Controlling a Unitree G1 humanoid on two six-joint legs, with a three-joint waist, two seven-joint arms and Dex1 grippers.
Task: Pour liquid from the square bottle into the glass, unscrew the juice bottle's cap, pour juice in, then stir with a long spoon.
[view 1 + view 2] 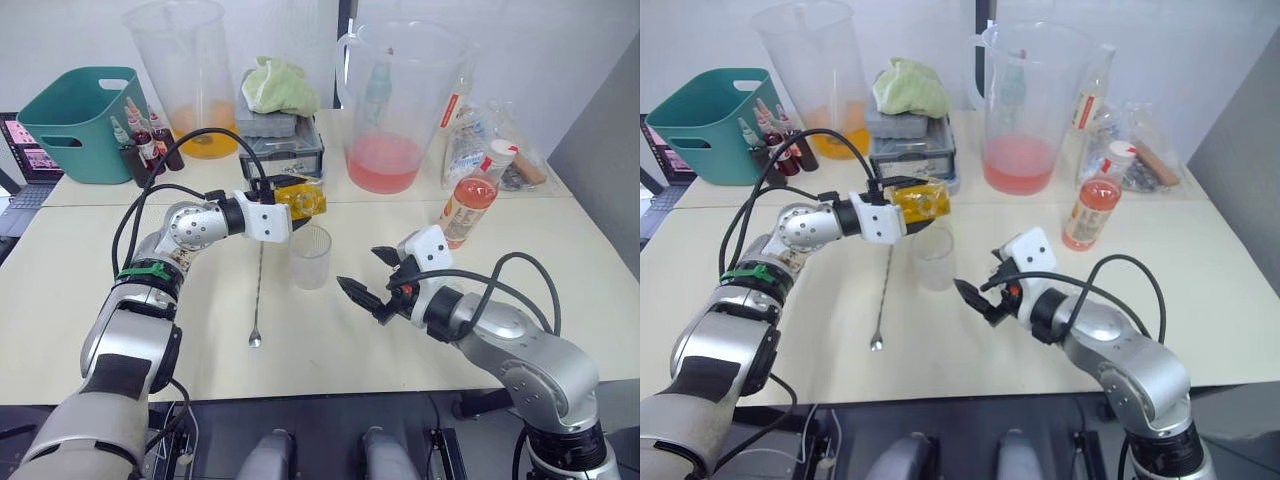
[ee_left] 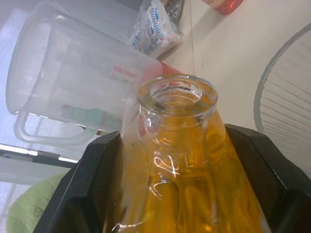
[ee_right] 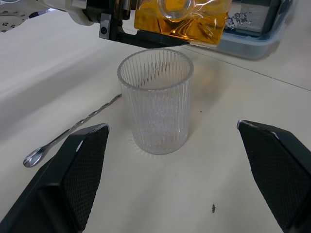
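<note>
Resting on the pale cream table (image 1: 560,250), beyond the right arm: tall slim clear plastic juice bottle (image 1: 470,200) of pinkish-red juice (image 1: 472,192), small round white cap (image 1: 499,153) on top. Clamped sideways in the left gripper (image 1: 291,205), tipped mouth-first above and just behind the glass: short squarish faceted clear square bottle (image 1: 301,200) of yellow-orange liquid (image 2: 194,194). Standing upright mid-table: small clear ribbed cylindrical glass (image 1: 310,256). Hovering near that glass, jaws wide apart and holding nothing: right gripper (image 1: 372,281). Lying flat beside the glass: thin silver long spoon (image 1: 258,290).
</note>
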